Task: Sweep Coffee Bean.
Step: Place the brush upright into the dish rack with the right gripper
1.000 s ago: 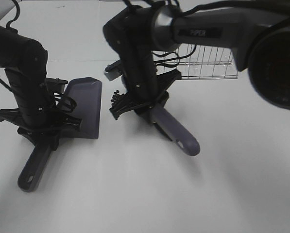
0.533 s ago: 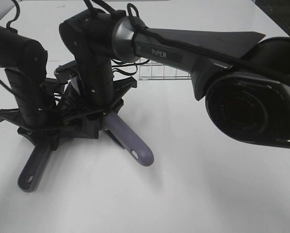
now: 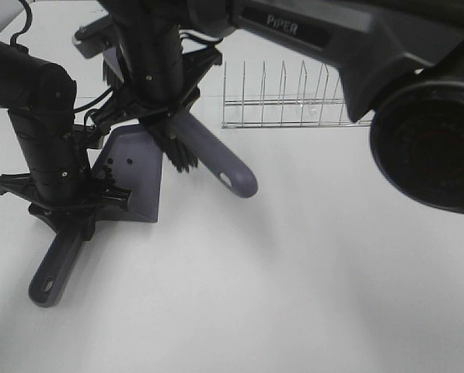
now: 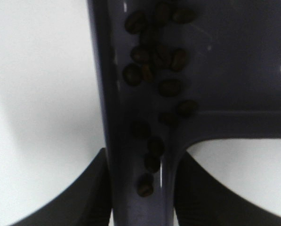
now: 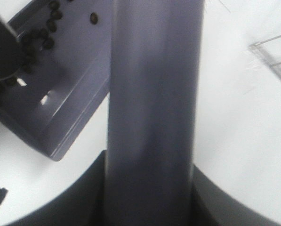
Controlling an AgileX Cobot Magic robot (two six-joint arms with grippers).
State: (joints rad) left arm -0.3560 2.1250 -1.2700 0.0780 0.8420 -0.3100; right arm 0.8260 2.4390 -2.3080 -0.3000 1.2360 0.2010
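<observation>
The grey-purple dustpan (image 3: 138, 179) lies flat on the white table at the left. My left gripper (image 3: 61, 203) is shut on its handle (image 3: 49, 276). Several coffee beans (image 4: 154, 61) lie in the pan along its side wall and down into the handle channel; a few show in the exterior view (image 3: 121, 162) and in the right wrist view (image 5: 36, 37). My right gripper (image 3: 160, 113) is shut on the brush handle (image 5: 152, 108) and holds the brush lifted. Its black bristles (image 3: 181, 155) hang over the pan's right edge. The handle end (image 3: 235, 179) points right and toward the front.
A wire rack (image 3: 286, 101) stands behind the pan to the right, also in the right wrist view (image 5: 272, 49). My right arm reaches across from the right, high over the table. White tabletop (image 3: 294, 280) spreads in front and to the right.
My right gripper swept the brush left from beside the pan onto it, then lifted it. The beans that lay on the table by the bristles are now in the pan. The left arm held still.
</observation>
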